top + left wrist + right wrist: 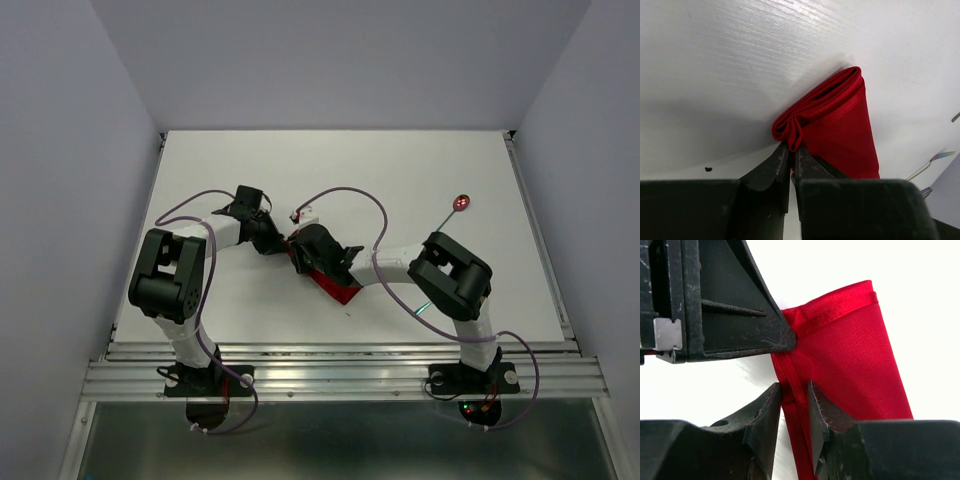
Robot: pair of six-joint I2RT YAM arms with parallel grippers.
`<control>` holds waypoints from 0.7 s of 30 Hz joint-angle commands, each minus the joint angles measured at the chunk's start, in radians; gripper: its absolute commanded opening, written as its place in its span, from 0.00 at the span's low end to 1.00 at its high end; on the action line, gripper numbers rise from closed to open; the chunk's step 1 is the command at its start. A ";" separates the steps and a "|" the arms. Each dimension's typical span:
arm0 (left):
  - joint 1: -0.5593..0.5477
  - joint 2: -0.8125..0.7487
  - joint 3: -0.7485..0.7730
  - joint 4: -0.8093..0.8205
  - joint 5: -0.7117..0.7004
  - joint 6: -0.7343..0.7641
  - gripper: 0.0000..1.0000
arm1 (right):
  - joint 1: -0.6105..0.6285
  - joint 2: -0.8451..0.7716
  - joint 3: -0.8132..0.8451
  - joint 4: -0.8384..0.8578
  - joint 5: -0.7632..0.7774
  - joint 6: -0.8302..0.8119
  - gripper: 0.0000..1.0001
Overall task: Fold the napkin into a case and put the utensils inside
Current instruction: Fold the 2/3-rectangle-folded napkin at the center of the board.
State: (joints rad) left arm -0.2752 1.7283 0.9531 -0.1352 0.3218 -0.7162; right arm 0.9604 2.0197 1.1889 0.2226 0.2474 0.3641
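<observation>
The red napkin (pixel 338 285) lies folded into a narrow strip on the white table (pixel 400 170), between the two arms. My left gripper (pixel 791 148) is shut on the bunched far corner of the napkin (pixel 840 125). My right gripper (pixel 794 392) is partly open around the hemmed edge of the napkin (pixel 850 360), right beside the left gripper's finger (pixel 735 310). In the top view both grippers (pixel 283 243) (pixel 308 258) meet at the napkin's far end. The spoon (pixel 460 204), with its red bowl, lies at the right. The fork's teal handle (pixel 426 304) shows under the right arm.
The right arm's elbow (pixel 455 275) hangs over the fork. Purple cables loop above both arms. A thin iridescent utensil end (pixel 939 156) shows at the right edge of the left wrist view. A metal rail (pixel 340 365) runs along the near table edge.
</observation>
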 commanded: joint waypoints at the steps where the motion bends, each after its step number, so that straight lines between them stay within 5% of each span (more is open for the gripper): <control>1: -0.005 -0.056 -0.011 -0.027 0.026 -0.006 0.00 | 0.000 -0.053 -0.011 0.109 0.027 -0.036 0.34; 16: -0.005 -0.059 -0.025 -0.015 0.054 0.000 0.00 | 0.009 0.004 0.067 0.067 0.023 -0.045 0.33; 21: -0.005 -0.064 -0.030 -0.015 0.054 -0.002 0.00 | 0.018 0.008 0.075 0.054 0.036 -0.040 0.19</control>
State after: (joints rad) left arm -0.2749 1.7168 0.9409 -0.1383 0.3592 -0.7197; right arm 0.9649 2.0182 1.2209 0.2516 0.2497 0.3325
